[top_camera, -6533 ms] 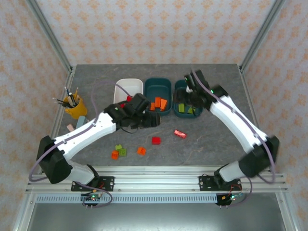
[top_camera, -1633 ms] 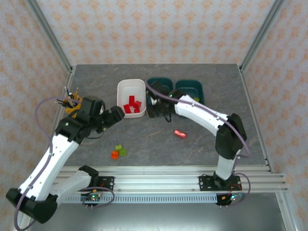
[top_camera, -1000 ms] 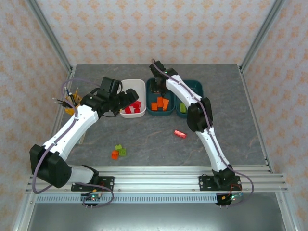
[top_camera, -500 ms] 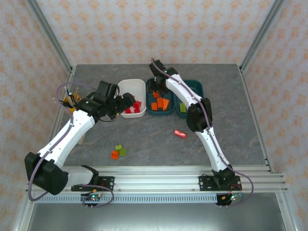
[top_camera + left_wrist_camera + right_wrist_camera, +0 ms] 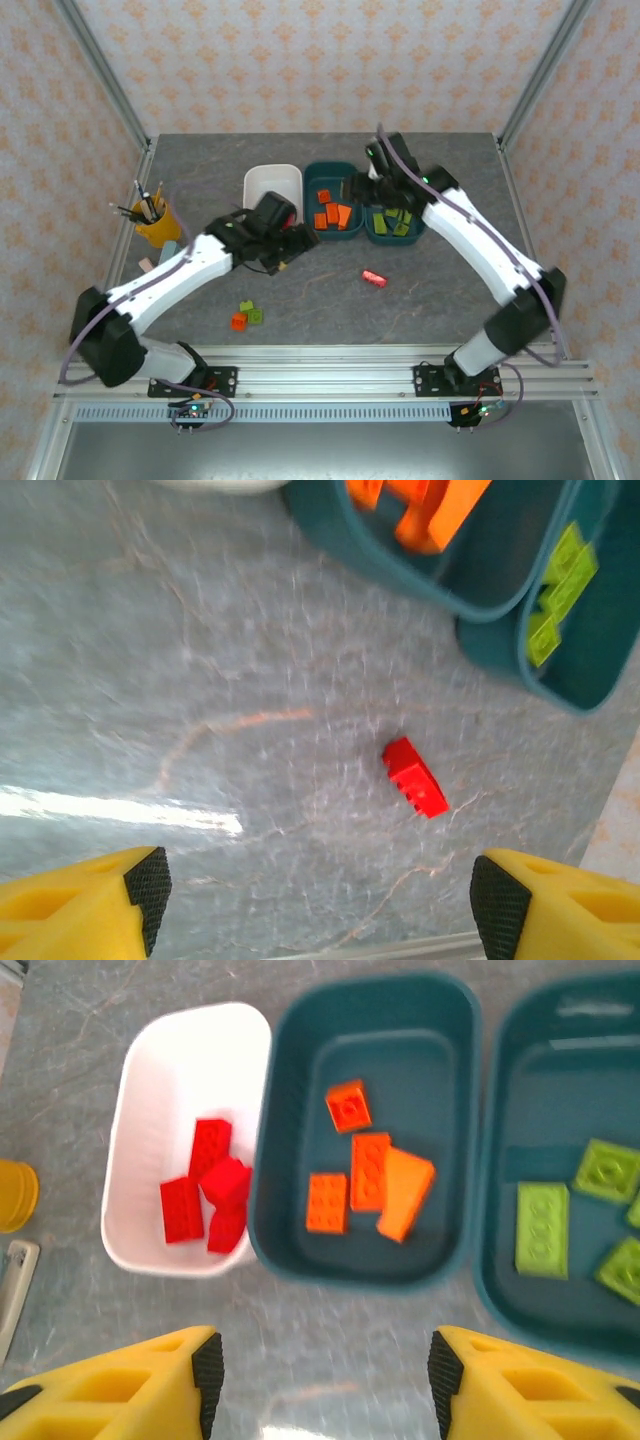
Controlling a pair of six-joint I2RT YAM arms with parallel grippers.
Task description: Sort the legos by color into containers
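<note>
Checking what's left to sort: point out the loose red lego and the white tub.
loose red lego (image 5: 414, 777), left wrist view, middle of its top.
white tub (image 5: 192, 1068), right wrist view, bare floor.

Red legos (image 5: 212, 1192) sit in a white tub (image 5: 190, 1050), orange legos (image 5: 368, 1172) and lime legos (image 5: 543, 1230) in teal tubs (image 5: 405, 1060).

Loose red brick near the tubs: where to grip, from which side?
Grip the red brick across its narrow width, on the two long sides, from straight above. It is oblong and lies slanted on the table, with nothing touching it.
</note>
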